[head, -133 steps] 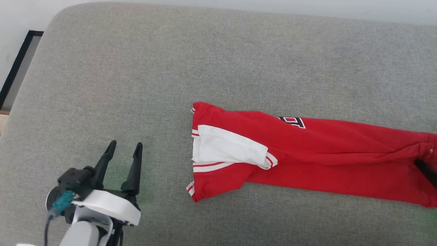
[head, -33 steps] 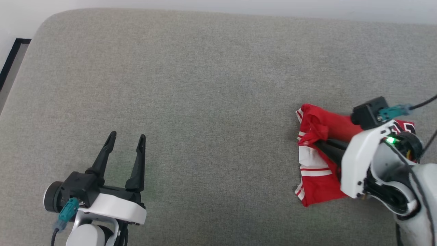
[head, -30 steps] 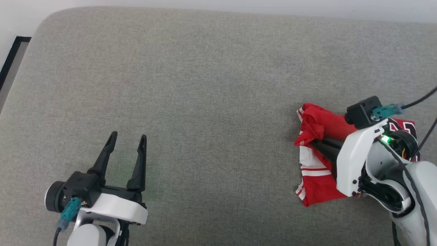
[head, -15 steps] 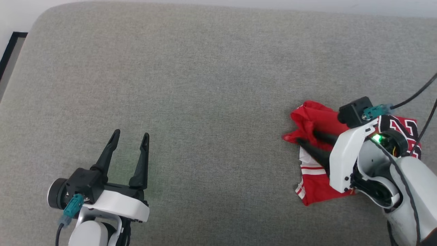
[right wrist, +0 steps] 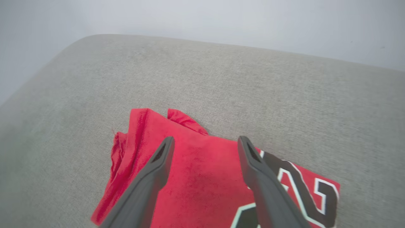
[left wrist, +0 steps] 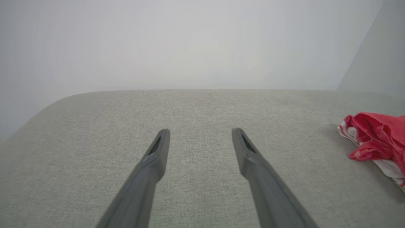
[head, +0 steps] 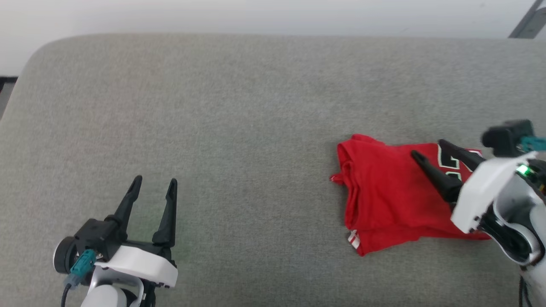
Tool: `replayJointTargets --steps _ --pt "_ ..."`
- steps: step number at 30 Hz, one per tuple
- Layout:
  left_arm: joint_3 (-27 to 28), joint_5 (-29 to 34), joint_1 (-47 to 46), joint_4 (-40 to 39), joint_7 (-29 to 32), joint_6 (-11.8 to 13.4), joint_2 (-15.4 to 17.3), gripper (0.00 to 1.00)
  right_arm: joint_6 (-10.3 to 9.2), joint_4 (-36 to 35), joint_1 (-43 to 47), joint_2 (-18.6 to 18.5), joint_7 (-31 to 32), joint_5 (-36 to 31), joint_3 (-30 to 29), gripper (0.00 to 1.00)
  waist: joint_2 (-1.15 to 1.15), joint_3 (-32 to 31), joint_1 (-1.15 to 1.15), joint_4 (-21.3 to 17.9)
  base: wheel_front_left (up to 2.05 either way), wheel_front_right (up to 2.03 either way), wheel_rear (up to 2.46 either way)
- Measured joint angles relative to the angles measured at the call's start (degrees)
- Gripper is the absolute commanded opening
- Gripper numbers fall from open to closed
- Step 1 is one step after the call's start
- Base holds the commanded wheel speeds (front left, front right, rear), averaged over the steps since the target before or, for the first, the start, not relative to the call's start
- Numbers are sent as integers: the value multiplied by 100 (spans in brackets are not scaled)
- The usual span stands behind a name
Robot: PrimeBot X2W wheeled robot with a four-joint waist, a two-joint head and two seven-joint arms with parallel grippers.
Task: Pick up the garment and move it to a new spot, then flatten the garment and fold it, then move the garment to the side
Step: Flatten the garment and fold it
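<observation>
The red garment (head: 384,192) lies folded into a small rough rectangle at the right of the grey cushion, black white-outlined lettering (right wrist: 297,193) showing at its right end. My right gripper (head: 426,149) hovers open just above that end with nothing between its fingers; the right wrist view looks down between them at the red cloth (right wrist: 196,177). My left gripper (head: 153,184) stands open and empty at the lower left, far from the garment, whose bunched edge (left wrist: 376,142) shows at the right border of the left wrist view.
The grey upholstered cushion (head: 213,128) spans the head view, its rounded corner at the upper left. A pale wall runs behind it. A grey metal strut (head: 527,21) shows at the top right corner.
My right gripper rose and drew back to the right. The garment's folded-over layer now lies flat, covering the white sleeve. The camera shifted slightly.
</observation>
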Motion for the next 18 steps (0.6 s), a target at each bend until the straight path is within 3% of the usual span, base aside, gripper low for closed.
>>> replayJointTargets --steps 6,18 --pt "-29 -81 48 171 0 0 19 100 0 519 271 -145 -847 -36 -91 100 0 -210 0 -143 0 0 0" --pt "100 -253 282 412 0 0 -127 100 0 1395 522 -71 -2860 -191 -214 100 0 -442 0 -300 0 0 0"
